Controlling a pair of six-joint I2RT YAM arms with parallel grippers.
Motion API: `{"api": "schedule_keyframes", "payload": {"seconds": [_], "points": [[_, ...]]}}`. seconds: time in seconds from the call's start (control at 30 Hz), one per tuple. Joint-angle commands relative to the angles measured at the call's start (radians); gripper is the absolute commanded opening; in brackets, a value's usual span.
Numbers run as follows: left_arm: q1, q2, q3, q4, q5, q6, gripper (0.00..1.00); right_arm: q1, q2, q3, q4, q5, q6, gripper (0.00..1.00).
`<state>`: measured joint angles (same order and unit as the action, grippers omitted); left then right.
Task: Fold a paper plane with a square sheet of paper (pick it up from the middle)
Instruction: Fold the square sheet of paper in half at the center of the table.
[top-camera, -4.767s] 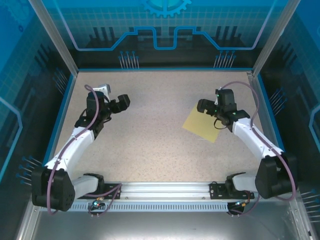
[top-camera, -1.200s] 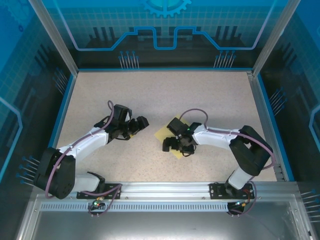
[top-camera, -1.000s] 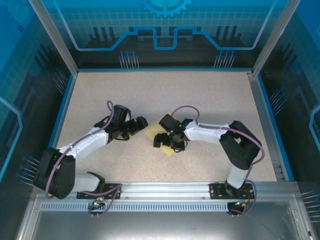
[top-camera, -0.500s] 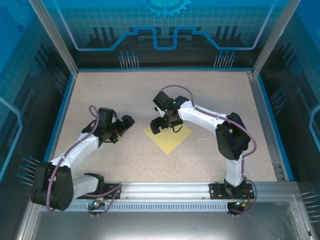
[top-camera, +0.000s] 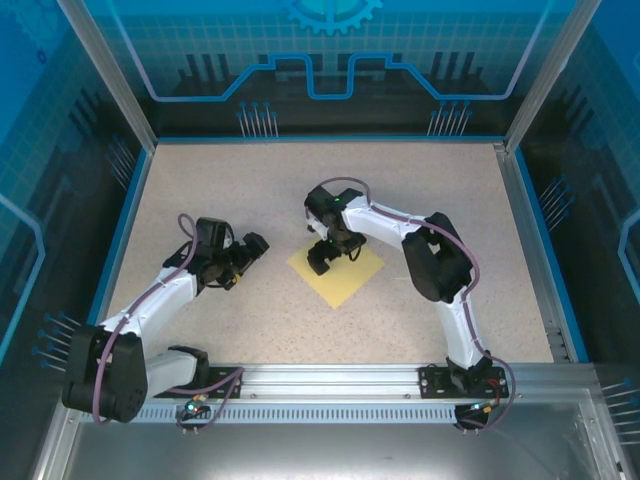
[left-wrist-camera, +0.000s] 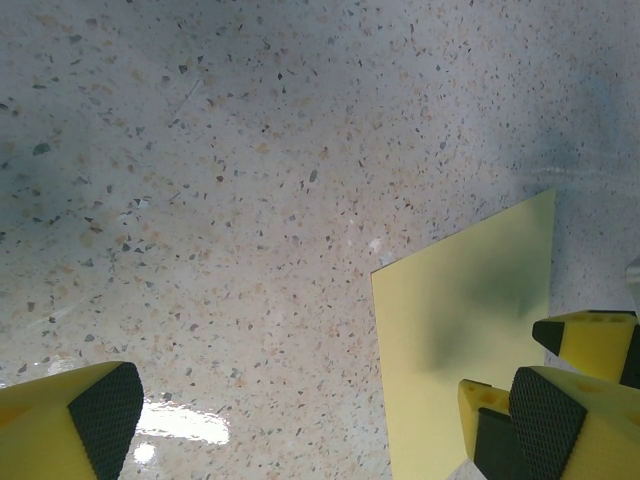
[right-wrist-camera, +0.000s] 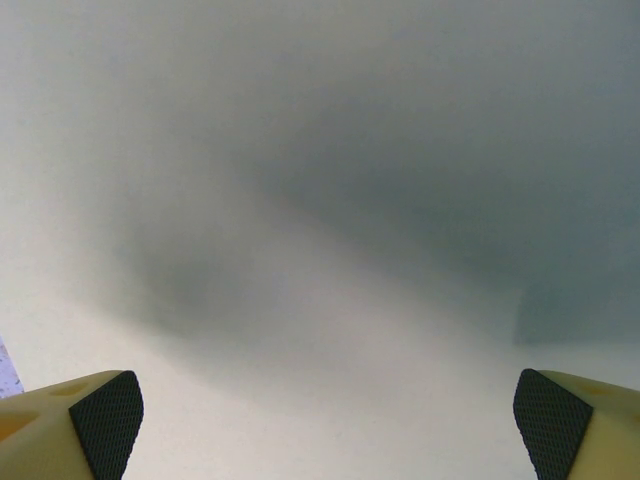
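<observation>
The square sheet of paper (top-camera: 345, 280), pale yellow, lies flat on the speckled table as a diamond at the centre. My right gripper (top-camera: 333, 256) is open, low over the sheet's upper left part. In the right wrist view the blurred pale sheet (right-wrist-camera: 320, 300) is very close, and the right gripper (right-wrist-camera: 320, 430) has nothing between its wide-apart fingers. I cannot tell whether they touch the paper. My left gripper (top-camera: 246, 258) is open, left of the sheet and apart from it. In the left wrist view the left gripper (left-wrist-camera: 320, 430) hangs over bare table, beside the sheet's (left-wrist-camera: 460, 320) left edge.
A blue-rimmed wall (top-camera: 135, 210) bounds the table on the left, back and right. The arms' base rail (top-camera: 330, 378) runs along the near edge. The right arm's elbow (top-camera: 440, 265) is folded just right of the sheet.
The right gripper dragged the sheet from the right side to the table's centre and now sits slightly lower on it. The left gripper came down lower and is still open.
</observation>
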<state>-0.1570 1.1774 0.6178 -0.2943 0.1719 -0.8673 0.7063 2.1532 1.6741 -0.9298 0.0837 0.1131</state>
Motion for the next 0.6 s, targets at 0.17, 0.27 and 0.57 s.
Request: {"api": "schedule_keyframes", "payload": {"seconds": [0.17, 0.27, 0.57], "points": [[0.007, 0.008, -0.005, -0.035, 0.001, -0.016, 0.98, 0.002, 0.094, 0.027, -0.062, 0.018, -0.030, 0.99], [0.007, 0.014, 0.003, -0.040, 0.002, -0.010, 0.99, 0.004, 0.114, 0.018, -0.061, 0.024, -0.030, 0.99], [0.007, 0.016, 0.008, -0.048, 0.000, 0.002, 0.98, 0.001, 0.135, -0.009, -0.055, 0.001, -0.016, 0.92]]}}
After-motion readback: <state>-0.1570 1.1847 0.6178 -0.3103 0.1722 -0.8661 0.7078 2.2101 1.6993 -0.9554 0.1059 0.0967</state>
